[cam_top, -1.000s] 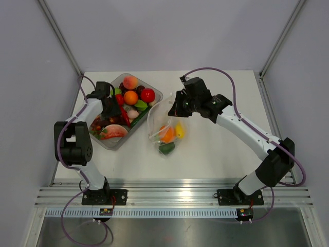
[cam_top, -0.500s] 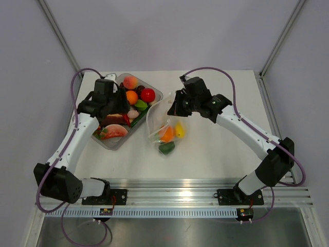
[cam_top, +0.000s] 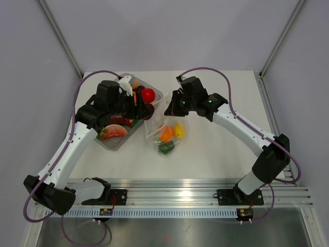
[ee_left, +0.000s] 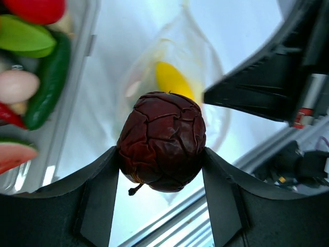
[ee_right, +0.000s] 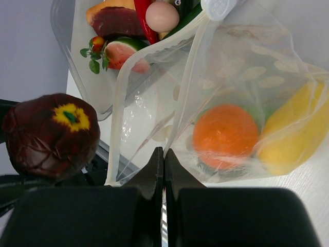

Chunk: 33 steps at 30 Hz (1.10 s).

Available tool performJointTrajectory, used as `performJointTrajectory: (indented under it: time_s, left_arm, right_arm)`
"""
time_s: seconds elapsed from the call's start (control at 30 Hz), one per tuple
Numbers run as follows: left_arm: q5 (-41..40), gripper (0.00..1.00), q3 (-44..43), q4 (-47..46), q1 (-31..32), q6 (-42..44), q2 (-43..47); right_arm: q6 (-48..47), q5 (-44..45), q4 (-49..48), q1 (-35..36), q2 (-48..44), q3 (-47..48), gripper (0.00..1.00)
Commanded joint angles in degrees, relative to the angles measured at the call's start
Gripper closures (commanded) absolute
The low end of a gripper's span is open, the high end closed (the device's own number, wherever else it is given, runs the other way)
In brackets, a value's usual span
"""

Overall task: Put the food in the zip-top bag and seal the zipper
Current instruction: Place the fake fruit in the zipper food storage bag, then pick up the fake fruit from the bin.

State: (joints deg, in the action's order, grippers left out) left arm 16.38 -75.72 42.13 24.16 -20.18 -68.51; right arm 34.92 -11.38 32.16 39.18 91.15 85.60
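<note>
The zip-top bag (cam_top: 165,131) lies mid-table with an orange piece (cam_top: 166,134), a yellow piece (cam_top: 179,130) and a green piece (cam_top: 166,148) inside. My right gripper (cam_top: 169,109) is shut on the bag's mouth edge and holds it up and open; the right wrist view shows the jaws (ee_right: 164,154) pinching the film beside the whitish zipper strip (ee_right: 119,103). My left gripper (cam_top: 144,107) is shut on a dark maroon wrinkled fruit (ee_left: 162,141) and holds it just left of and above the bag's mouth (ee_left: 205,67). That fruit also shows in the right wrist view (ee_right: 50,135).
A clear rigid tray (cam_top: 110,141) with several more food pieces, among them a red one (cam_top: 148,94), stands left of the bag. The right arm's black wrist (ee_left: 267,77) is close to the held fruit. The table's near edge has an aluminium rail (cam_top: 175,195).
My left arm has lifted out of the tray and swung right towards the bag with the dark fruit in its jaws. The right gripper has kept hold of the bag's edge.
</note>
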Motion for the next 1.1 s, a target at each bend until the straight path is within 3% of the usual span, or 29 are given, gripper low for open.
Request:
performJointTrajectory:
  time_s: [0.0,0.2,0.23,0.27,0.33,0.37,0.47,0.63,0.8,0.9,1.07]
  left_arm:
    - [8.1,0.71,-2.1,-5.0,1.8,-1.8,-1.2]
    - [5.9,0.67,-1.4,-5.8,3.1,-2.2,-4.7]
    - [6.0,0.42,-1.6,-5.7,3.2,-1.9,-5.2]
    - [6.2,0.28,-1.8,-5.3,3.2,-1.6,-6.1]
    - [6.1,0.05,-3.5,-3.4,3.3,-0.7,-7.0]
    - [6.0,0.02,-4.1,-2.8,3.3,-0.3,-7.2]
    - [4.1,0.01,-6.3,-1.0,3.3,1.2,-6.2]
    - [-7.0,0.02,-9.4,2.8,-0.3,3.3,-2.2]
    - [-6.1,0.21,-6.9,4.6,-14.0,0.2,-3.6]
    - [-15.3,0.26,-2.9,3.8,-16.7,-2.2,-5.2]
    - [-20.0,0.29,2.0,2.8,-19.2,-5.2,-10.0]
  right_arm:
    - [0.4,-1.2,-1.9,0.9,0.1,3.1,1.00]
    - [0.7,-0.9,-1.8,1.0,-1.6,2.9,1.00]
    - [0.8,-0.7,-1.8,0.9,-1.9,2.6,1.00]
    - [0.8,-0.6,-1.8,1.0,-2.1,2.5,1.00]
    - [0.8,0.0,-1.6,1.0,-3.0,2.4,1.00]
    - [0.8,0.2,-1.6,1.0,-3.2,2.3,1.00]
    - [0.6,0.7,-1.3,1.1,-3.5,2.1,1.00]
    - [0.7,0.7,-1.6,1.1,-4.3,0.7,1.00]
    - [0.9,0.5,-2.3,1.0,-4.5,0.2,1.00]
    - [0.7,0.3,-2.4,1.0,-4.8,0.0,1.00]
    - [0.2,0.6,-1.8,1.0,-5.5,-0.2,1.00]
